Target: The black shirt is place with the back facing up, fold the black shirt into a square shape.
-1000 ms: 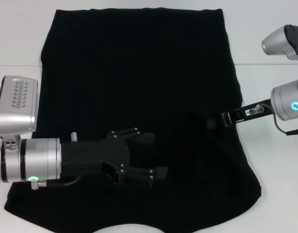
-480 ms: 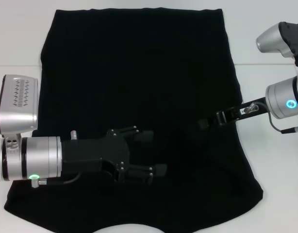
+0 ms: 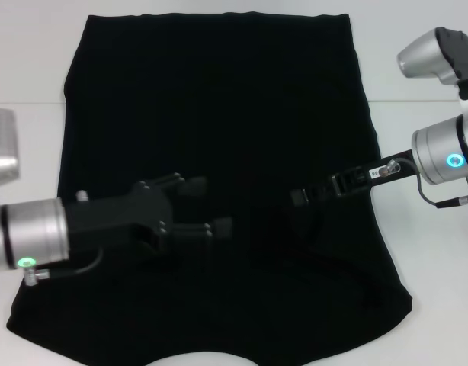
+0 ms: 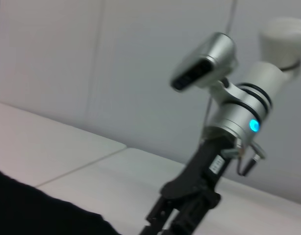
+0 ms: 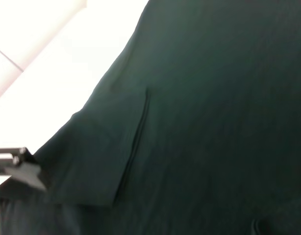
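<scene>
The black shirt (image 3: 219, 152) covers most of the white tabletop (image 3: 28, 137), frame centre. The left gripper (image 3: 207, 206), fingers apart and empty, has drawn back toward the left. The right gripper (image 3: 299, 197), state unclear, has pushed further inward, probably carrying a fold across.

Left gripper (image 3: 207, 206) now drawn back toward the left edge of the black shirt (image 3: 219, 114), and a little farther up it than a second ago, jaws apart as before. Right gripper (image 3: 297, 197) now reaching farther in over the shirt, toward its middle, from the right edge. Fabric below that gripper now showing a faint curved ridge running toward the near right corner.
</scene>
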